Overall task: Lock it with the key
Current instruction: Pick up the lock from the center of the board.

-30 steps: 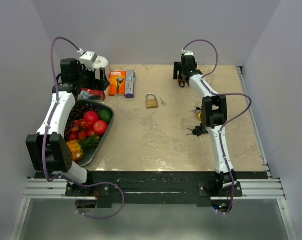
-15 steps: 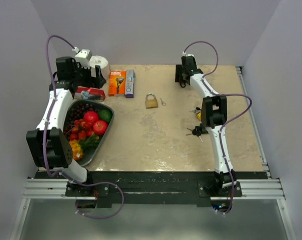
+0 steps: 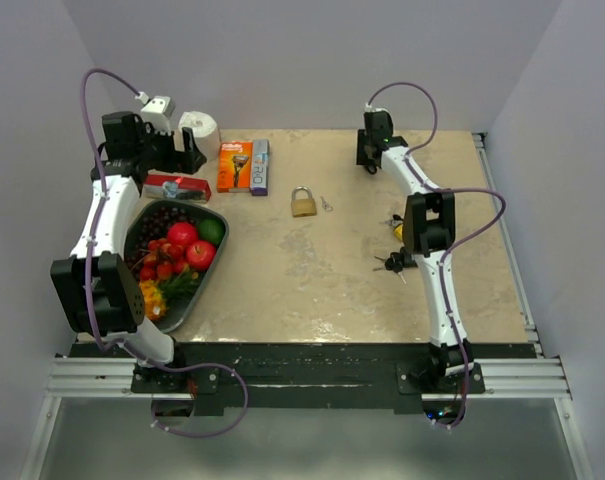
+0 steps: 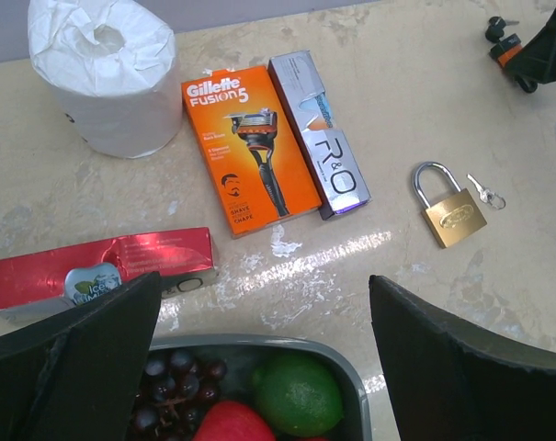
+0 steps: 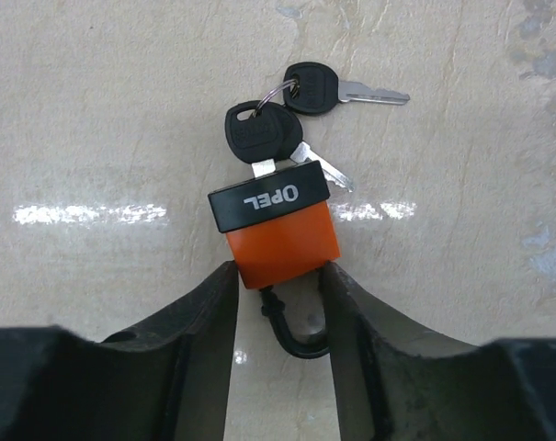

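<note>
Orange padlock: the orange padlock [image 5: 278,234] is lying flat, right of and farther back than the brass padlock [image 4: 454,219]. Its long axis is running straight out from the wrist. Its black OPEL cap is pointing away and its black shackle [image 5: 291,335] is pointing back.
Black-headed keys: three black-headed keys [image 5: 259,133] on one ring are lying just beyond the cap. One blade is reaching the cap, but whether it is inserted cannot be told. The other blades are pointing right.
Right pincer: the right pincer [image 5: 279,271] is standing partway closed. Its fingertips are pressing both lower corners of the orange body, and the shackle is sitting in the gap.
Left pincer: the left pincer [image 4: 264,294] is hanging spread wide and holding nothing, well left of the brass padlock.
Around: the fruit tray [image 4: 259,340], red box [image 4: 103,262], paper roll [image 4: 103,83], razor pack [image 4: 245,147] and R&O box [image 4: 319,133] are all lying left of the brass padlock. A small key [image 4: 484,190] is lying just right of it, apart. Nothing is lying between it and the orange padlock.
</note>
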### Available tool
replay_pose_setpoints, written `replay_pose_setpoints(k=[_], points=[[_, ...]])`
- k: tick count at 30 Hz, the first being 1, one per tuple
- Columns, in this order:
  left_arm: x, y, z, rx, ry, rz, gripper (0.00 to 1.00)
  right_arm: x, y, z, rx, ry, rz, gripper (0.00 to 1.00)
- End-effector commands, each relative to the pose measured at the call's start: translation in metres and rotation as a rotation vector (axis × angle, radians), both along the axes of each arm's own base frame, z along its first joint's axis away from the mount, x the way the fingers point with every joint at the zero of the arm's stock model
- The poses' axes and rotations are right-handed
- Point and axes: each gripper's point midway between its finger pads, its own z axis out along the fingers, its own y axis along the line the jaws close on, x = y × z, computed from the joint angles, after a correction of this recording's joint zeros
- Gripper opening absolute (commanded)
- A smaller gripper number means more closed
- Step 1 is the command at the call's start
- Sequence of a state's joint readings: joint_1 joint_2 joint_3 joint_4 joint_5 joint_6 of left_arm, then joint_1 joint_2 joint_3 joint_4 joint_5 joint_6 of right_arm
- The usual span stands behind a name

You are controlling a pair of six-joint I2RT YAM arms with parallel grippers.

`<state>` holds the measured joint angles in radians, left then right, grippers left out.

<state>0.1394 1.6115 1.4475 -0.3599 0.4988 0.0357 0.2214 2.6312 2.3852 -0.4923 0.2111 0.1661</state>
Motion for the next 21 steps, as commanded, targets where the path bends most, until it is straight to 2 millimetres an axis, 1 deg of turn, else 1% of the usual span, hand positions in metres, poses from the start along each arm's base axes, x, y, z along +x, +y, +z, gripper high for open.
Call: replay_pose_setpoints(k=[1,2,3,4,6,7,8,10,11,12,13,14,15,16,17,18,19,20,21], points=[[0.012,0.005,0.024,-0.025,-0.07,-0.005,0.98,-0.018,-0.001,-0.01,0.041,0.093,0.001,0.38],[0.012,0.005,0.025,-0.024,-0.072,-0.005,0.98,-0.031,-0.001,-0.019,0.049,0.143,0.003,0.35],[0.011,0.006,0.024,-0.025,-0.071,-0.005,0.98,-0.035,-0.001,-0.019,0.057,0.155,-0.001,0.33],[0.012,0.005,0.024,-0.027,-0.07,-0.007,0.98,-0.038,-0.001,-0.009,0.07,0.149,-0.004,0.31],[0.011,0.003,0.023,-0.036,-0.069,-0.015,0.98,-0.048,0.0,-0.01,0.076,0.178,0.005,0.3],[0.011,0.002,0.024,-0.039,-0.07,-0.018,0.98,-0.05,0.001,0.0,0.082,0.169,0.009,0.29],[0.011,0.001,0.024,-0.043,-0.071,-0.023,0.98,-0.057,-0.001,-0.004,0.079,0.192,0.012,0.29],[0.011,0.0,0.025,-0.046,-0.076,-0.03,0.98,-0.065,0.001,-0.004,0.084,0.213,0.036,0.29],[0.011,0.0,0.025,-0.047,-0.075,-0.031,0.98,-0.076,0.0,-0.007,0.085,0.242,0.046,0.27],[0.01,0.001,0.026,-0.046,-0.078,-0.03,0.98,-0.083,0.002,-0.01,0.087,0.26,0.071,0.25],[0.009,-0.001,0.027,-0.047,-0.08,-0.034,0.98,-0.088,0.002,-0.011,0.092,0.269,0.079,0.21],[0.009,-0.001,0.027,-0.046,-0.079,-0.033,0.98,-0.098,0.003,-0.014,0.094,0.289,0.091,0.11],[0.007,0.0,0.029,-0.045,-0.083,-0.032,0.98,-0.102,0.004,-0.014,0.098,0.295,0.104,0.03],[0.006,-0.001,0.03,-0.046,-0.086,-0.033,0.98,-0.106,0.005,-0.012,0.105,0.297,0.112,0.0],[0.004,-0.001,0.03,-0.045,-0.086,-0.032,0.98,-0.115,0.007,-0.018,0.118,0.322,0.128,0.0],[0.002,-0.001,0.031,-0.044,-0.088,-0.034,0.98,-0.119,0.009,-0.008,0.124,0.311,0.142,0.0],[0.001,-0.001,0.031,-0.044,-0.089,-0.034,0.98,-0.123,0.011,-0.006,0.133,0.316,0.149,0.0],[-0.001,-0.003,0.032,-0.045,-0.091,-0.038,0.98,-0.134,0.011,-0.012,0.136,0.35,0.159,0.0],[-0.002,-0.004,0.032,-0.05,-0.089,-0.043,0.98,-0.14,0.013,-0.004,0.14,0.348,0.177,0.0]])
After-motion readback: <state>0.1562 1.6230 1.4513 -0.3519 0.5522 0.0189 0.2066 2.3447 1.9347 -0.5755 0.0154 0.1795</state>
